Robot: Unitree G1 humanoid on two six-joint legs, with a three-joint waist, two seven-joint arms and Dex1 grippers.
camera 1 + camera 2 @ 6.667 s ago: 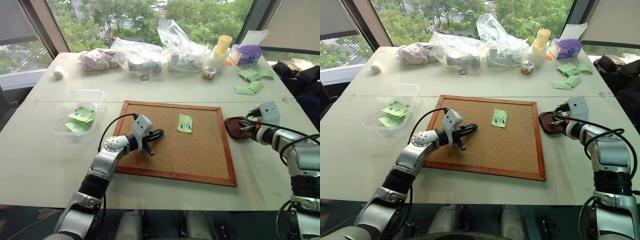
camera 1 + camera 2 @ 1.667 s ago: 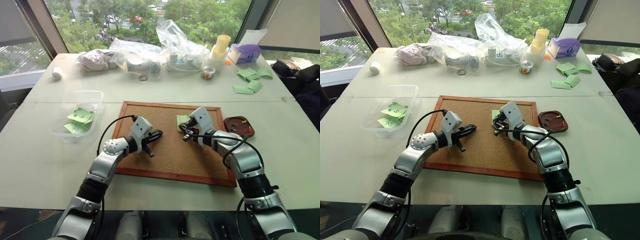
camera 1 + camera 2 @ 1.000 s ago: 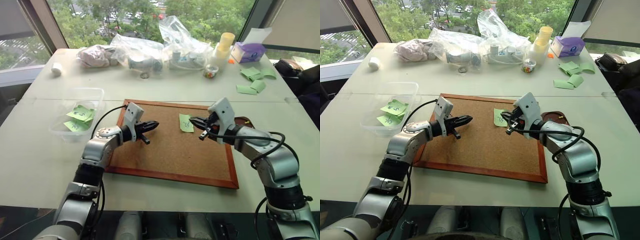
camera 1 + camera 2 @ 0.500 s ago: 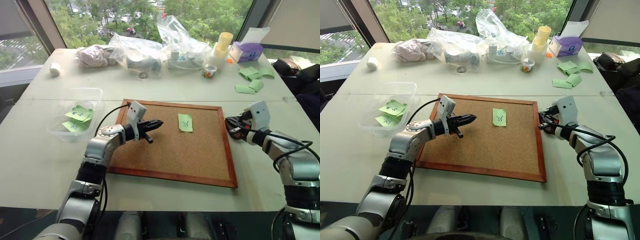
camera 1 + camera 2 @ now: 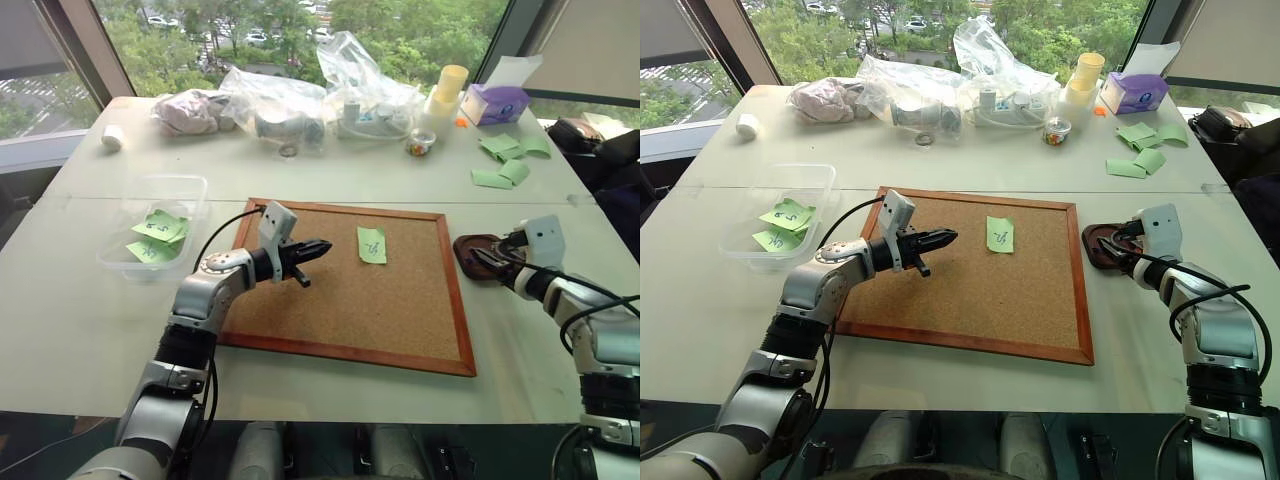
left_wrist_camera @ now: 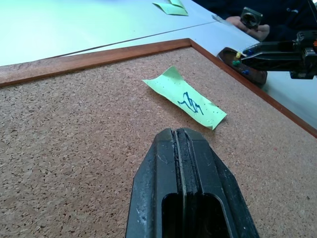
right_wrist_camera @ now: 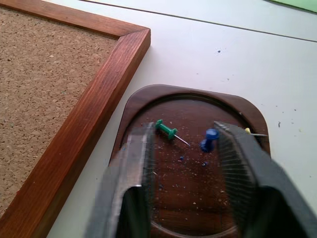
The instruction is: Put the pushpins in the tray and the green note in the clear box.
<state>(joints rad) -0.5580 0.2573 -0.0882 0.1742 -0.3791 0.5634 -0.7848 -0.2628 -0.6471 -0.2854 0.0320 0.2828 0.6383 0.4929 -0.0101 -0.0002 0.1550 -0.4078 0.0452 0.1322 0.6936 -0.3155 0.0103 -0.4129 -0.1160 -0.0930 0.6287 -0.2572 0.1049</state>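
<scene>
The green note with dark handwriting lies flat on the corkboard. My left gripper is shut and empty, hovering over the board just left of the note. To the right of the board sits the small reddish-brown tray. My right gripper is open low over the tray. A green pushpin, a blue one and a yellow one lie in the tray. The clear box stands at the left with other green notes inside.
Clear plastic bags, a little cup of coloured bits, yellow cups and a purple tissue box line the table's far side. Pale green paper pieces lie at the back right.
My right gripper swung from beside the green note to over the tray and its fingers opened. The left gripper has stayed shut over the board.
</scene>
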